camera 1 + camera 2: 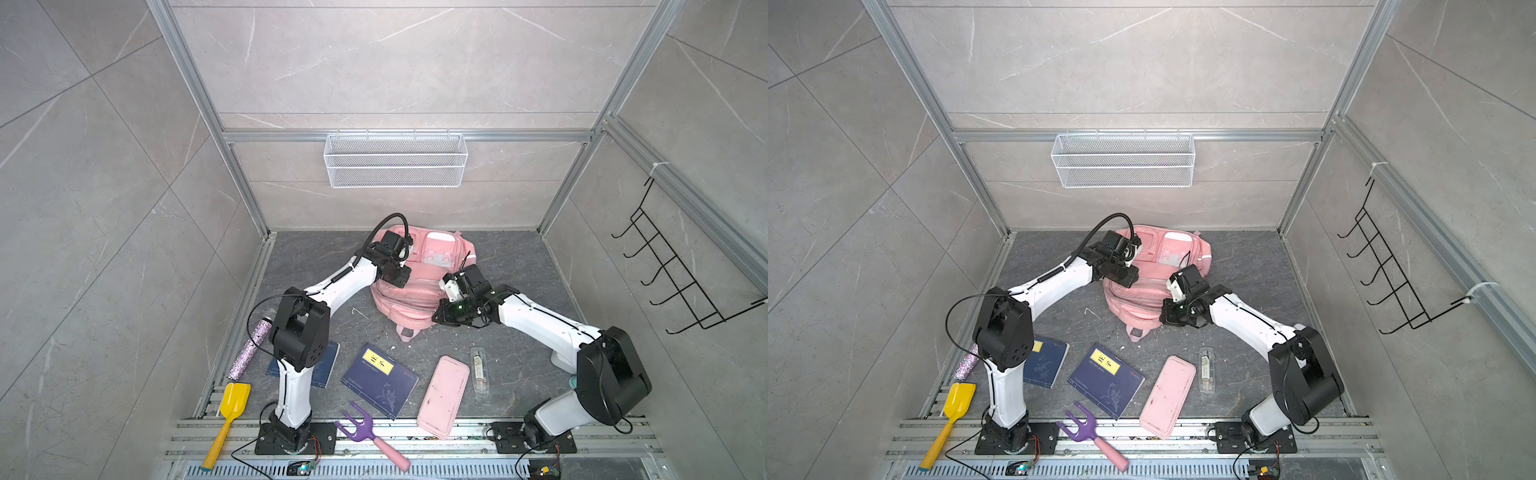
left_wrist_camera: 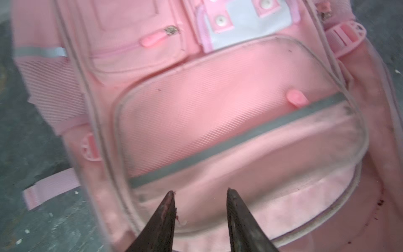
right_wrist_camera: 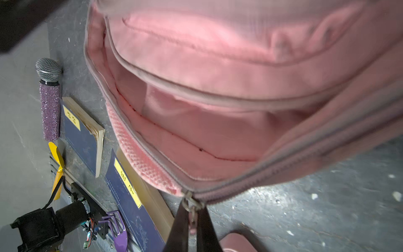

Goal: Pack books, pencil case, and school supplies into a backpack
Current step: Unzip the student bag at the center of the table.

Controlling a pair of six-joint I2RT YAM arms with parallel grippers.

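A: In both top views, where do things lie?

B: The backpack lies flat on the desk. On its near side lie the books, closest to the left arm, then the pencil case and the school supplies packet, all unpacked.

A: Left wrist view?

B: The left fingers are spread and empty above the backpack's front pocket.

A: Right wrist view?

B: The right fingers pinch the zipper pull. The compartment gapes towards the books. The closer book's long axis slants across that mouth, so I'd send the free left fingers.
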